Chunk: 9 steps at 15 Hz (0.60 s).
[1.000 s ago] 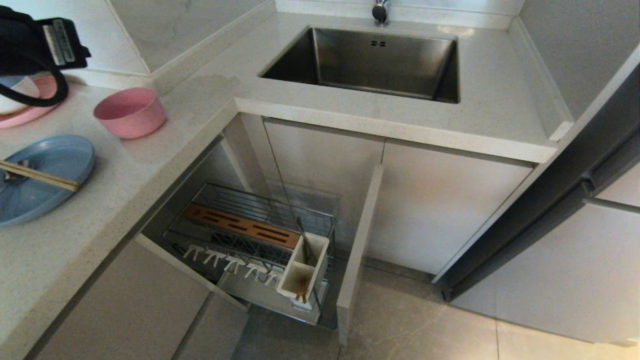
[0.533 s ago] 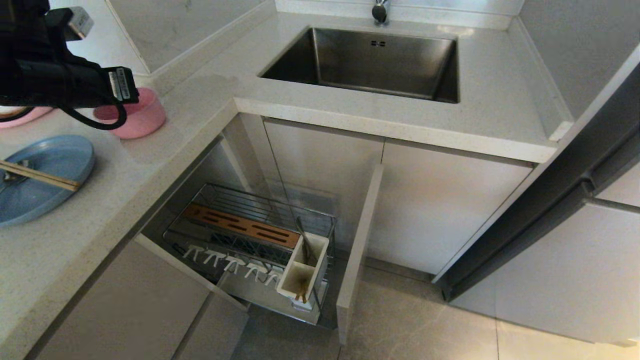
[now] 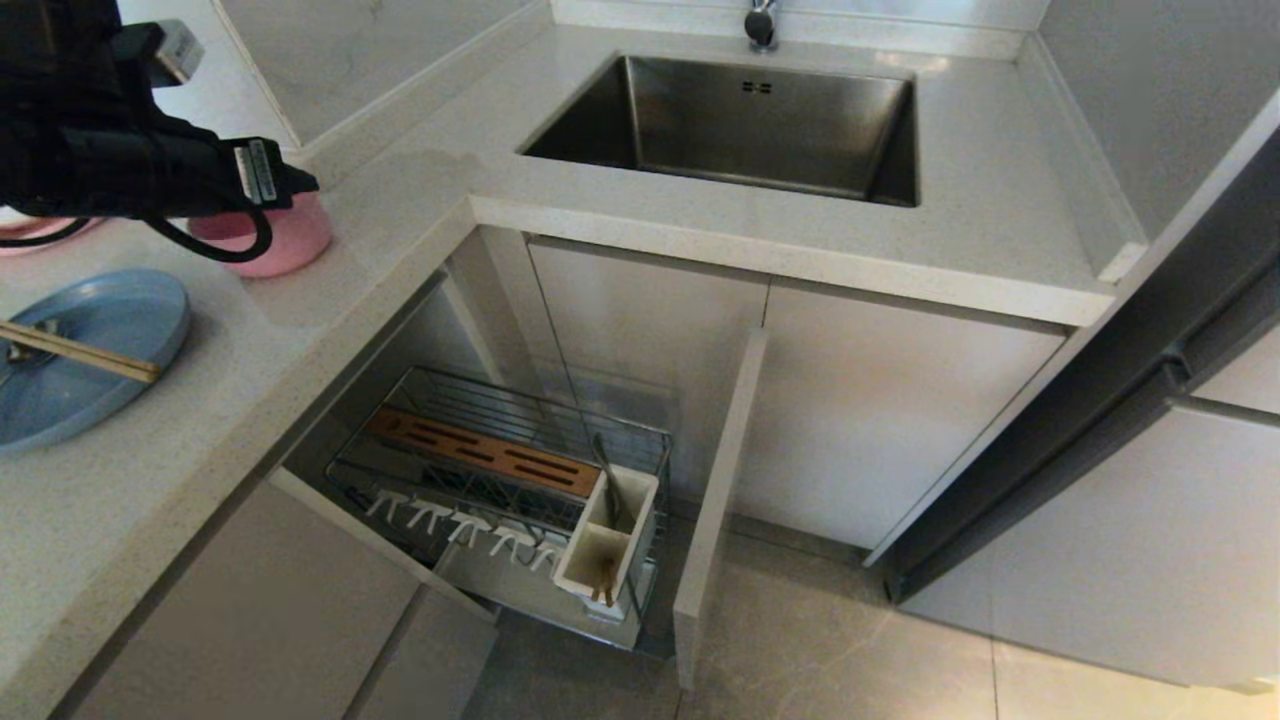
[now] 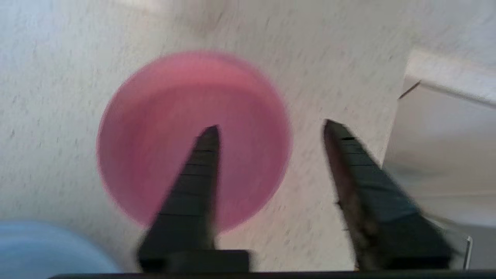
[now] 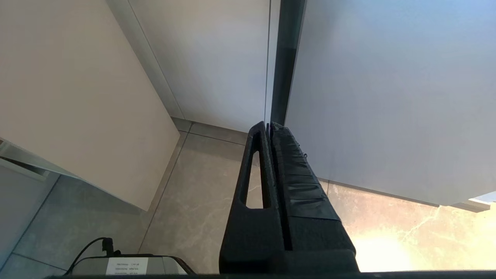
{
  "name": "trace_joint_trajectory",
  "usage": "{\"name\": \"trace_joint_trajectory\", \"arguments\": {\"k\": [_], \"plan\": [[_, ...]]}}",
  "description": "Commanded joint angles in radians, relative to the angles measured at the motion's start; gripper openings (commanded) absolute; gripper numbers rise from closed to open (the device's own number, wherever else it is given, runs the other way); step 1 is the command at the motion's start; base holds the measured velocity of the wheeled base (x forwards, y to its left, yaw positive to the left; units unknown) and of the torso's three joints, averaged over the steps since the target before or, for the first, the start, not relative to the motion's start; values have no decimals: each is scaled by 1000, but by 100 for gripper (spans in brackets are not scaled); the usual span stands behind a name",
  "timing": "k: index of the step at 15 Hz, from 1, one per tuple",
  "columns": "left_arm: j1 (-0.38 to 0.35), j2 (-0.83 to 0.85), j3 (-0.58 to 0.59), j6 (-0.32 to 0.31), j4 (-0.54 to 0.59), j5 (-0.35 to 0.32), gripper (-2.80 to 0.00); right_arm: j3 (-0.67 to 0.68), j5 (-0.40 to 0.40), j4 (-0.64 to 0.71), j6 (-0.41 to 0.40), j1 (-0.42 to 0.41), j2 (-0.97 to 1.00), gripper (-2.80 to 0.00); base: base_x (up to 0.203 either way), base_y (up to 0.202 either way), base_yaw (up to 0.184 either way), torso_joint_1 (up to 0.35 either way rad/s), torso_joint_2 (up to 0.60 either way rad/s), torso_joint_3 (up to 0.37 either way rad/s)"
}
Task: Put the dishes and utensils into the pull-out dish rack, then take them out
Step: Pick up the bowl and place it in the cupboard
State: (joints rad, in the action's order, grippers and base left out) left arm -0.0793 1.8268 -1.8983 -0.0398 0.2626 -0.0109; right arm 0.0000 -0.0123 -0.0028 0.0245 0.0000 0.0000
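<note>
The pink bowl (image 3: 285, 240) (image 4: 193, 139) stands on the counter, partly hidden in the head view by my left arm (image 3: 130, 165). Above it hangs my left gripper (image 4: 269, 124), open and empty: one finger (image 4: 201, 162) is over the bowl, the other (image 4: 348, 162) over bare counter beside the rim. The blue plate (image 3: 100, 330) (image 4: 42, 248) lies nearer the counter's front, with the chopsticks (image 3: 85, 353) across it and a silver utensil (image 3: 25, 352) beneath them. Down below, the pull-out dish rack (image 3: 480, 455) stands drawn out, holding no dishes. My right gripper (image 5: 269, 124) is shut, parked over the floor.
A pink plate edge (image 3: 40, 232) shows behind my left arm. The sink (image 3: 740, 125) is set into the counter at the back. The rack's white utensil box (image 3: 607, 540) sits by its beige front panel (image 3: 715, 500). A dark appliance edge (image 3: 1100, 400) runs along the right.
My left arm has swung from the far left to above the pink bowl and now covers part of it. The dishes, utensils and rack have not moved.
</note>
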Motion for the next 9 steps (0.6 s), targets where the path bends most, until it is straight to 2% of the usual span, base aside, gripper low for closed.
{"name": "trace_joint_trajectory", "arguments": {"k": [1, 9], "plan": [[7, 11, 1, 0, -3, 0, 0, 0, 0, 0, 0, 0, 2, -280, 0, 0, 0, 0, 0, 0], [16, 94, -31, 0, -59, -13, 0, 0, 0, 0, 0, 0, 2, -280, 0, 0, 0, 0, 0, 0]]}}
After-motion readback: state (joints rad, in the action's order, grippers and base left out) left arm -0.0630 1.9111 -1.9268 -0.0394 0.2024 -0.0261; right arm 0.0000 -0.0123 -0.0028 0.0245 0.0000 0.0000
